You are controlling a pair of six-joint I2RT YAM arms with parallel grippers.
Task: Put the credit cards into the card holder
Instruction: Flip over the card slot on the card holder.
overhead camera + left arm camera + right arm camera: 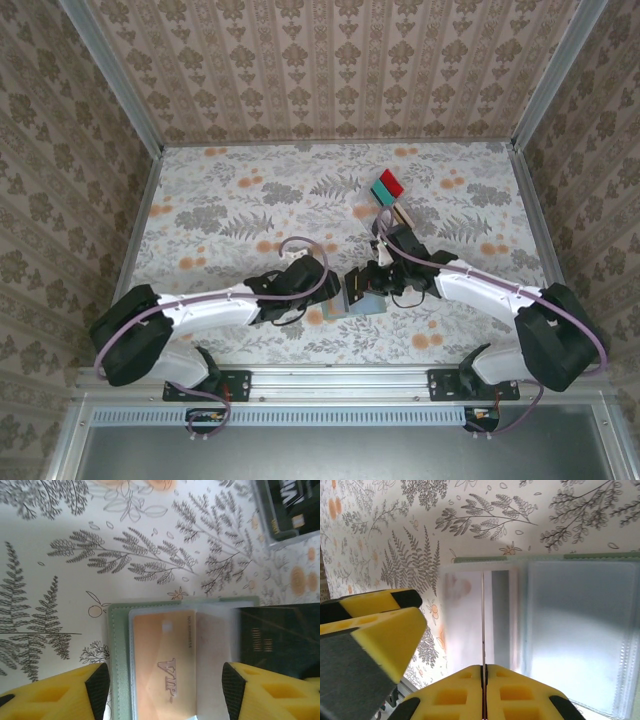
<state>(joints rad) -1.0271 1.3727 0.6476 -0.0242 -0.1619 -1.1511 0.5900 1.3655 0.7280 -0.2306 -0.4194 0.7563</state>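
Wallpapered walls close in a fern-and-flower bench, and near its front edge the card holder lies open, a tan credit card under a clear sleeve and a dark card just beside it. The left claw stands spread over the holder, a fingertip at either side of the tan card. The right claw is pressed together above the holder's sleeves, a thin line running from between its tips; whether that is a card I cannot tell. Beyond the holder, apart from it, a clear tray carries a red card and a teal card.
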